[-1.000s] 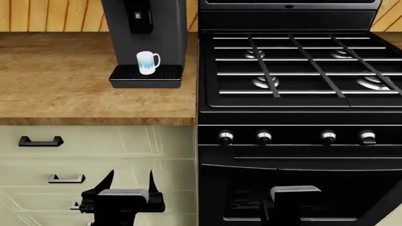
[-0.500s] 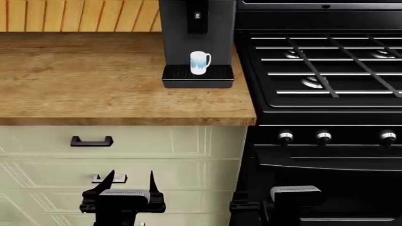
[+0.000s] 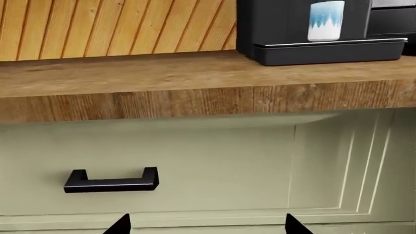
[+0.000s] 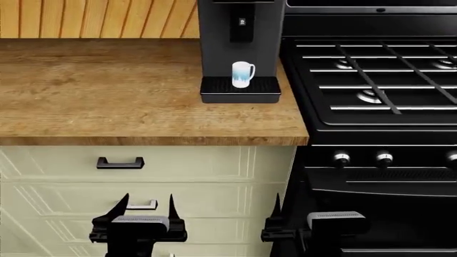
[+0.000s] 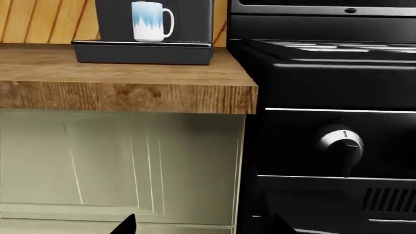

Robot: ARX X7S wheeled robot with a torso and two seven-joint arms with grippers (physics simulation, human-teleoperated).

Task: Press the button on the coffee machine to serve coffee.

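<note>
Grippers both hang low in front of the cabinets, below the worktop's front edge, and I see neither touching anything. My left gripper (image 4: 146,206) has its two black fingers spread apart with nothing between them, pointing up before the cream drawer fronts. My right gripper (image 4: 289,211) sits before the seam where the cabinets meet the stove (image 4: 378,80); one finger stands out against the cream panel, but the other is lost against the black oven front, so I cannot tell how wide it stands. The wooden worktop (image 4: 107,91) carries the coffee machine (image 4: 239,32) at its back right corner, hard against the stove. A white mug (image 4: 243,74) stands on its drip tray, and the button (image 4: 242,22) is a pale speck on the spout block above. Wooden slats line the wall behind.
</note>
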